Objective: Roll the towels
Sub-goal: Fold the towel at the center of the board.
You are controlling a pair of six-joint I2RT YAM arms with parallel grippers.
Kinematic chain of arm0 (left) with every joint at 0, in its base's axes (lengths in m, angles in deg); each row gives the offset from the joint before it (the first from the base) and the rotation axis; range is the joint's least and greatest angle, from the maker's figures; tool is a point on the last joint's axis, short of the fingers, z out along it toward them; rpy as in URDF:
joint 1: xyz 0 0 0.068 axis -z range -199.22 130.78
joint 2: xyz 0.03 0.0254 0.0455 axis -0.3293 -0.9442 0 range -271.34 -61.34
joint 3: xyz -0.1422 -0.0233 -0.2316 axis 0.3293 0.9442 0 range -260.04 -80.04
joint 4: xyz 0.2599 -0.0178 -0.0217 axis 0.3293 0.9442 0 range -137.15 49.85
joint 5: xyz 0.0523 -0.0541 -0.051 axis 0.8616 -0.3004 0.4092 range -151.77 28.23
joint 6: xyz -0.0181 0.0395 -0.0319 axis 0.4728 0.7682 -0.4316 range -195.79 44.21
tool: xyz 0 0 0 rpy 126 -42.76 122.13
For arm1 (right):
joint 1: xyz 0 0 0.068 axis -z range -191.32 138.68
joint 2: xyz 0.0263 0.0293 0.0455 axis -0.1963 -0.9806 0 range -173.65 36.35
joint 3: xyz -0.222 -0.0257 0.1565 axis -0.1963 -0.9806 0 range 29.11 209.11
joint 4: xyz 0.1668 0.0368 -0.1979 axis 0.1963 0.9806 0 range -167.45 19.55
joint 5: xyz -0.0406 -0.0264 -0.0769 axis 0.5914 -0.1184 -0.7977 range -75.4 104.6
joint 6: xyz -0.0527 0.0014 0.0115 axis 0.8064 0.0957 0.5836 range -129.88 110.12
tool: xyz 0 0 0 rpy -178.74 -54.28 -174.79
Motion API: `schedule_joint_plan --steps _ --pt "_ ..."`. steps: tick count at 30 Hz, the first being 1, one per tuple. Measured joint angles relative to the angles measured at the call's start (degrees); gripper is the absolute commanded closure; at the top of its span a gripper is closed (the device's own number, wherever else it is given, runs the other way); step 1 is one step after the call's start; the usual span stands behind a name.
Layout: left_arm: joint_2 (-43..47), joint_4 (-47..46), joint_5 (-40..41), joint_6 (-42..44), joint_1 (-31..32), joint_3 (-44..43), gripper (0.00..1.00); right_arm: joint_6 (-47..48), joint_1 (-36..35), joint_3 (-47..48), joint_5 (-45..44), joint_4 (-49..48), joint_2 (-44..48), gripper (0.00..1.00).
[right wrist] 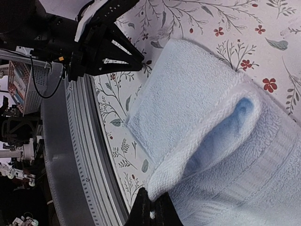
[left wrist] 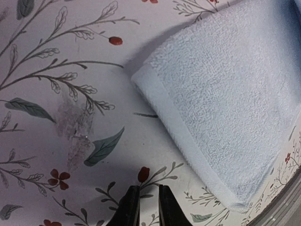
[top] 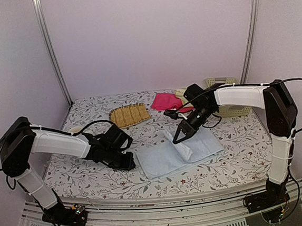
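The light blue towel (top: 178,153) lies flat at the table's front centre. A ridge across its middle is lifted and curled over into a loose fold (right wrist: 211,127). My right gripper (top: 178,138) is shut on that curled ridge (right wrist: 153,200) and holds it just above the towel's middle. My left gripper (top: 129,161) hovers low over the tablecloth just off the towel's left corner (left wrist: 146,75). Its fingers (left wrist: 129,207) are almost together, holding nothing. The pink towel (top: 166,100) and the pale yellow-green towel (top: 181,94) lie crumpled at the back. The cream-white towel is not clearly in view.
A tan slatted mat (top: 129,115) lies at the back centre. A pale green lattice basket (top: 230,106) stands at the back right, behind my right arm. The table's front rail (right wrist: 70,155) runs close to the towel's near edge. My left gripper also shows in the right wrist view (right wrist: 136,56).
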Motion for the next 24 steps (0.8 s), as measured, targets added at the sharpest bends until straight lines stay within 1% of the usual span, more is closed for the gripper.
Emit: schedule_joint_plan --steps 6,13,24 --pt "0.13 -1.86 -0.42 -1.51 0.07 1.64 0.84 -2.93 -2.95 4.42 0.44 -0.48 -2.60 0.95" --pt "0.50 -4.92 -0.98 -2.67 0.26 3.13 0.84 -6.36 -4.39 10.45 0.81 -0.57 -7.21 0.94" --pt "0.50 -5.70 -1.29 -3.37 0.50 3.34 0.84 -10.05 -8.61 11.10 2.82 -0.61 -10.82 0.94"
